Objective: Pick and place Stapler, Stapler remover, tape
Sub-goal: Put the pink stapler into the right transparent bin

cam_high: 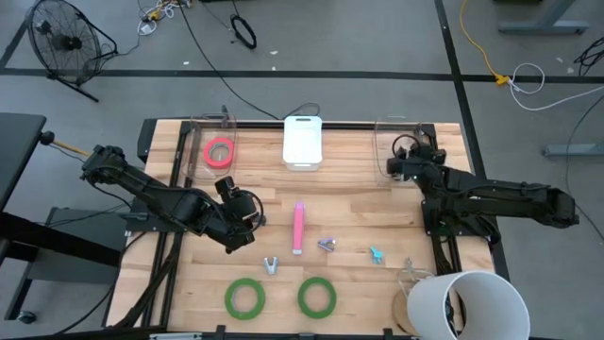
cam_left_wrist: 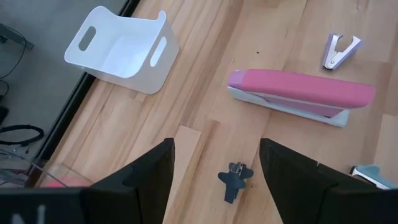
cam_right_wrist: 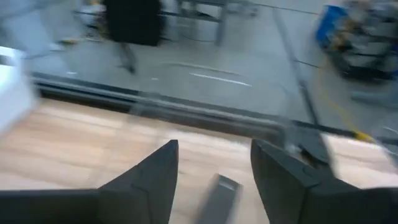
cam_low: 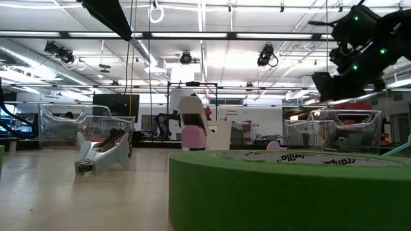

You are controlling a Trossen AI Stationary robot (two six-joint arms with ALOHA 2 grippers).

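Stapler first: a long pink plastic stapler (cam_high: 298, 228) with a pale base lies lengthwise near the middle of the wooden plank tabletop (cam_high: 359, 194). Beyond its far end stands a white plastic bin (cam_high: 303, 141) with handle slots. Away from the bin, past the stapler's near end, two flat green tape rings (cam_high: 244, 298) and (cam_high: 316, 296) lie side by side close to the tabletop's edge; the red-pink tape ring (cam_high: 219, 151) sits in a clear container beside the bin. A silver and purple staple remover (cam_high: 327, 245) rests just beside the stapler's near end, a teal one (cam_high: 376, 253) lies farther out from it, and a pale silver one (cam_high: 271, 265) lies between the stapler and the green rings. A white bucket lies at the tabletop corner beyond the teal remover.

My left hand (cam_high: 247, 219) hovers beside the stapler, on the side away from the teal remover, fingers spread wide and empty; a small dark clip lies between it and the stapler. My right hand (cam_high: 396, 162) moves over another clear container on the table's right side, fingers parted, holding nothing.
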